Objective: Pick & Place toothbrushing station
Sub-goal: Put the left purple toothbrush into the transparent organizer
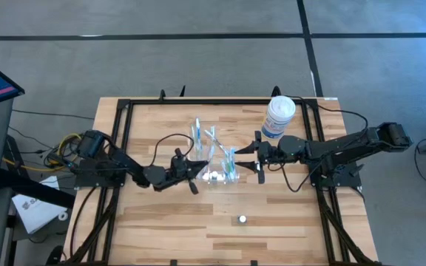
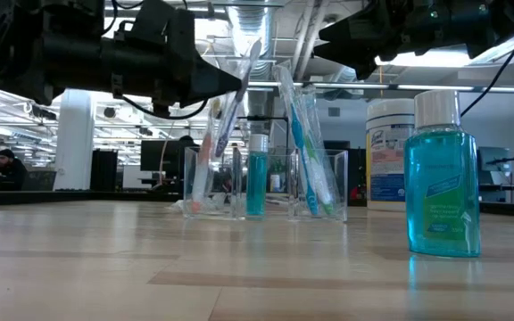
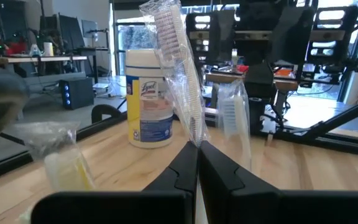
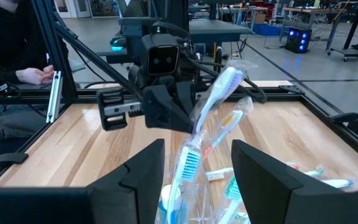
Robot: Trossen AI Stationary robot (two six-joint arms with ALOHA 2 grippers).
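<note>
A clear plastic cup point(image 2: 321, 187) stands mid-table with several white-and-blue toothbrushes point(image 2: 303, 147) leaning in it and a clear tube with a blue end point(image 2: 257, 183) beside them. Two more wrapped toothbrushes point(image 1: 197, 133) lie flat behind it. My left gripper point(image 1: 192, 171) is at the cup's left and is shut on a wrapped toothbrush point(image 3: 178, 74). My right gripper point(image 1: 251, 157) hovers open at the cup's right, above its rim, with its fingers point(image 4: 143, 168) apart and touching nothing. My left gripper pinches the wrapped toothbrush between its two fingertips on the handle point(image 3: 196, 140), through the clear wrapper. The fingers come in level from the table's left and lie across the brush. The brush leans head up above the cup point(image 2: 239, 85). Whether its lower end rests in the cup cannot be told.
A large white tub with a blue label point(image 1: 279, 117) stands at the back right. A bottle of blue liquid with a white cap point(image 2: 442, 178) stands near the front edge, right of centre. A black frame point(image 1: 124, 111) rims the table.
</note>
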